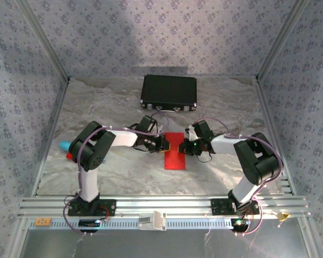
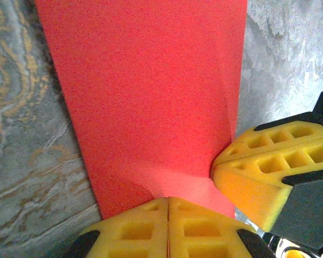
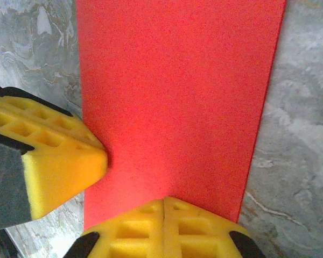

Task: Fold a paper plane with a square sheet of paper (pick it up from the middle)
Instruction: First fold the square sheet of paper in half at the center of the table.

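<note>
The square sheet of paper (image 1: 175, 158) is bright red and lies on the marbled table as a narrow rectangle, not as a pointed paper plane. Its middle part sits between both grippers. My left gripper (image 1: 164, 143) comes in from the left with its yellow fingers shut (image 2: 168, 198). A low ridge of the red paper (image 2: 151, 91) rises into their seam. My right gripper (image 1: 186, 146) is shut too (image 3: 164, 199), its tips resting on the flat paper (image 3: 177, 91). Each wrist view shows the other gripper's yellow fingertip (image 2: 258, 172) (image 3: 59, 166) at the paper's edge.
A black rectangular case (image 1: 169, 90) lies at the back of the table, beyond the grippers. A small turquoise object (image 1: 64, 145) sits at the left edge behind the left arm's elbow. Patterned walls enclose the table on three sides.
</note>
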Action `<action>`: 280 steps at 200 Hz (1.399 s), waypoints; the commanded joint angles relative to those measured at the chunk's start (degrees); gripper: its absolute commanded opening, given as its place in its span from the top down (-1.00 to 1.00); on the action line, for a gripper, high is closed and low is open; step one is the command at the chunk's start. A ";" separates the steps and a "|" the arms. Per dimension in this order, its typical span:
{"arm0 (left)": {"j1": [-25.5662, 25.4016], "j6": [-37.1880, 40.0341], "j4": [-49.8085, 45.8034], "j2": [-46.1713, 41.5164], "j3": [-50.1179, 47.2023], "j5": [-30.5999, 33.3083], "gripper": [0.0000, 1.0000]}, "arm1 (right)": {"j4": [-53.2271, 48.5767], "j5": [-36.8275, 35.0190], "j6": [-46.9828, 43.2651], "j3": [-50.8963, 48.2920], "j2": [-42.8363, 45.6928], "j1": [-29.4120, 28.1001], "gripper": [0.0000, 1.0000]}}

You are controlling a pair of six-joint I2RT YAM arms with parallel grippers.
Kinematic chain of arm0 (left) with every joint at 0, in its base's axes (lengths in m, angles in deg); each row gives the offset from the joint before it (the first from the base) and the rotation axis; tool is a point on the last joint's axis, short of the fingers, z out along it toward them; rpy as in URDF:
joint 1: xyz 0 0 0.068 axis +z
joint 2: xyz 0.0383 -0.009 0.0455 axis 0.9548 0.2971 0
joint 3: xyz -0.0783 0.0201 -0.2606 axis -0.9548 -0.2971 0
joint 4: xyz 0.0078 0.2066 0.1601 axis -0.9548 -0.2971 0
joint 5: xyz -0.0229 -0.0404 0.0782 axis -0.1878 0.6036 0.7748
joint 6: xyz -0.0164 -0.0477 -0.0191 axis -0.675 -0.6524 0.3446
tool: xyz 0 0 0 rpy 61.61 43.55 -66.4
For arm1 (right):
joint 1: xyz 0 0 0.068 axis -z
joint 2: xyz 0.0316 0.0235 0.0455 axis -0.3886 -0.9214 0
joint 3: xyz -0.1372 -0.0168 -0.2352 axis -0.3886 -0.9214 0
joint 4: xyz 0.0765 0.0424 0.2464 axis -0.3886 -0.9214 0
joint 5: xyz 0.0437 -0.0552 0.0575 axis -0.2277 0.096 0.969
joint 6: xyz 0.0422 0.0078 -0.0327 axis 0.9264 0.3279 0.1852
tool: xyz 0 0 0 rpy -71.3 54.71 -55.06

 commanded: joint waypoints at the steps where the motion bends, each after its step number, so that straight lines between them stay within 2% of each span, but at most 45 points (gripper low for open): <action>1: 0.86 -1.12 -0.11 -1.40 2.29 -0.74 0.84 | -9.20 -7.33 0.22 -2.44 -2.16 0.05 1.00; 63: 2.46 1.80 -5.89 3.18 8.67 -0.11 0.83 | -9.30 -7.44 0.18 -2.37 -2.12 -0.06 1.00; 105: 2.75 2.25 -5.40 4.04 8.13 -1.21 0.84 | -9.39 -7.50 0.17 -2.33 -2.02 -0.15 1.00; 139: 2.62 2.18 -4.18 1.12 5.50 -1.10 0.82 | -9.47 -7.53 0.18 -2.32 -1.86 -0.11 1.00; 169: 2.49 4.54 -6.02 -0.11 5.62 -6.09 0.80 | -9.52 -7.66 0.09 -2.47 -1.59 -0.06 1.00; 190: 2.43 6.71 -9.19 0.86 6.06 -3.69 0.80 | -9.38 -7.50 0.18 -2.31 -2.01 -0.09 1.00; 243: 2.68 5.45 -10.84 4.11 6.78 2.88 0.83 | -9.41 -7.50 0.09 -2.43 -1.79 -0.10 1.00; 280: 2.67 3.01 -9.28 0.45 8.56 0.51 0.83 | -8.81 -7.15 -0.17 -2.47 -1.23 -0.24 1.00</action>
